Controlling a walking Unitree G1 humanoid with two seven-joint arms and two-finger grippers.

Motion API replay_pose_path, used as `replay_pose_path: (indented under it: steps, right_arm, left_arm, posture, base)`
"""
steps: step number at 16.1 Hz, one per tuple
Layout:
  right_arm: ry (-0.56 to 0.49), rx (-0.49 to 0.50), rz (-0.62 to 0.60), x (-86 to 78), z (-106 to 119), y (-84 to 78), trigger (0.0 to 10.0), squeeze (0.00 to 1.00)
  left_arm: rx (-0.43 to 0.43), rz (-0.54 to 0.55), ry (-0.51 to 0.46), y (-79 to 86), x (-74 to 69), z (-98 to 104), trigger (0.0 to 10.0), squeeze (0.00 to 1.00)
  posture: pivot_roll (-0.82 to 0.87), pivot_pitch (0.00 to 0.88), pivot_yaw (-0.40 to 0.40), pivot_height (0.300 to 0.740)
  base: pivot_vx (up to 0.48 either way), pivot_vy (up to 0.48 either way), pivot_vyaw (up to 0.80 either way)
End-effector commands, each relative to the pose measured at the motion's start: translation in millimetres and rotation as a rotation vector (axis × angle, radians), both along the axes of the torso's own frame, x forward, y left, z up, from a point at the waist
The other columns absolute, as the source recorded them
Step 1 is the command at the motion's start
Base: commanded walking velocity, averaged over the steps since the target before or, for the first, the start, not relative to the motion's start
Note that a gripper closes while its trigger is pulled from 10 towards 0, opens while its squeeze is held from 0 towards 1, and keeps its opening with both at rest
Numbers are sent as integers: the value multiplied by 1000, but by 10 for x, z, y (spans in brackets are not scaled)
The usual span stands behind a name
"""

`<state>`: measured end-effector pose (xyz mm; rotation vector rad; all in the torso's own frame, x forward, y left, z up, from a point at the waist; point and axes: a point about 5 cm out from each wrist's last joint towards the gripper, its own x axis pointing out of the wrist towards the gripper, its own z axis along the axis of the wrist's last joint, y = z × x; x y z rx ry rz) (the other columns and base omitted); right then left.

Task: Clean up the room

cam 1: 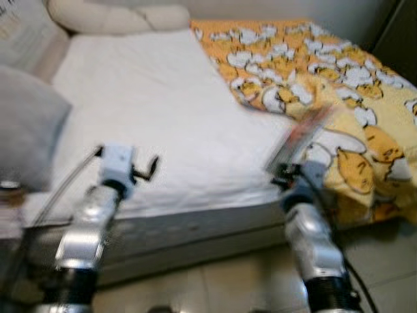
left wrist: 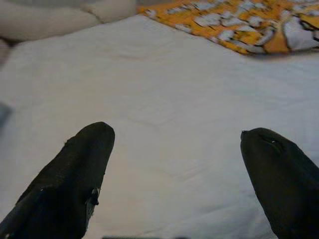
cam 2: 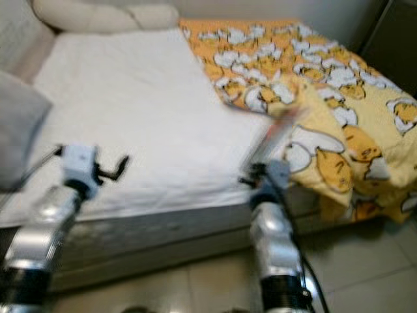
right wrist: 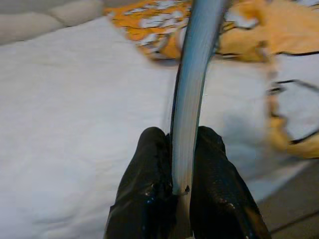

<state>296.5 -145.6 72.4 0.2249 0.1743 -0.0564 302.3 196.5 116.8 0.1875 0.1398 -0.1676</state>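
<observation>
The right end effector (right wrist: 182, 164) pinches a thin book (right wrist: 197, 84) by its edge above the bed (cam 1: 163, 130), probably to carry it away. The left end effector (left wrist: 174, 164) is wide and carries nothing.

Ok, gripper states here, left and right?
Left gripper: open, empty, over the white sheet.
Right gripper: shut on a thin flat object, edge-on.

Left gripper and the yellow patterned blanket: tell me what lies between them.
Bare white sheet alone, seen in the left wrist view, between the open left gripper and the yellow patterned blanket.
</observation>
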Motion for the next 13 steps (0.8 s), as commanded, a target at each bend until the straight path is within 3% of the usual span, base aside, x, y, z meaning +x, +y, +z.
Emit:
replay_pose_path:
  steps: [1,7,13]
  right_arm:
    - [-49,-18,-28,34,102,-112,10000,0]
    - [-53,-22,-23,41,115,-105,10000,0]
    - [-20,-92,-23,72,95,-105,10000,0]
  left_arm:
    - [-5,-40,-12,-136,16,17,10000,439]
    - [-10,-38,-17,-144,21,18,10000,435]
    - [5,-47,-59,-180,43,70,10000,329]
  posture:
    - [63,0,-29,740]
    - [65,0,-30,740]
    - [64,0,-31,740]
  base:
    - [0,480,0]
    - [0,457,0]
    - [0,0,0]
